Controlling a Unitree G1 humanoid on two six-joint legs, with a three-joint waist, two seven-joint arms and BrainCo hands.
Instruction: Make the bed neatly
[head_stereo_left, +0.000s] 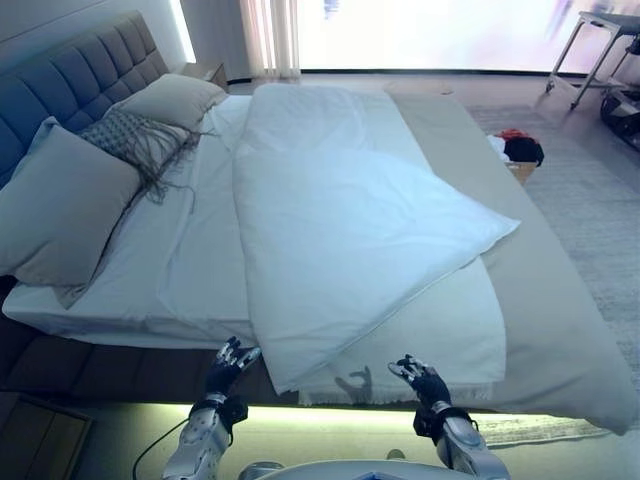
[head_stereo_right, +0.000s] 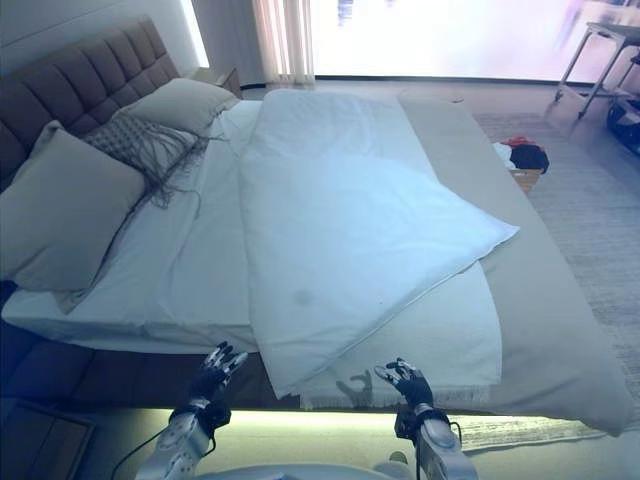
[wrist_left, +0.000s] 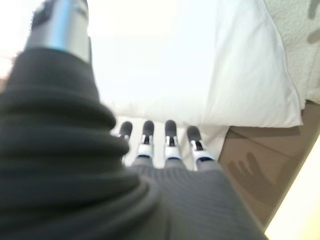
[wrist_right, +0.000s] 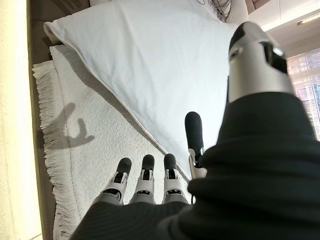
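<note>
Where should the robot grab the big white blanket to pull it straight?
Probably the white duvet is best taken by its near corner, which hangs over the bed's front edge. The left hand is close beside it, open, and could come from below and pinch it with its fingers. The duvet lies crooked over the fringed blanket, so its loose corner is easiest. The right hand is open too.

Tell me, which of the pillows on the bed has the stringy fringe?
The middle pillow, patterned grey, lying between the big plain pillow nearest the robot and the plain pillow farthest away. Its long threads trail onto the sheet; the other two are smooth.
</note>
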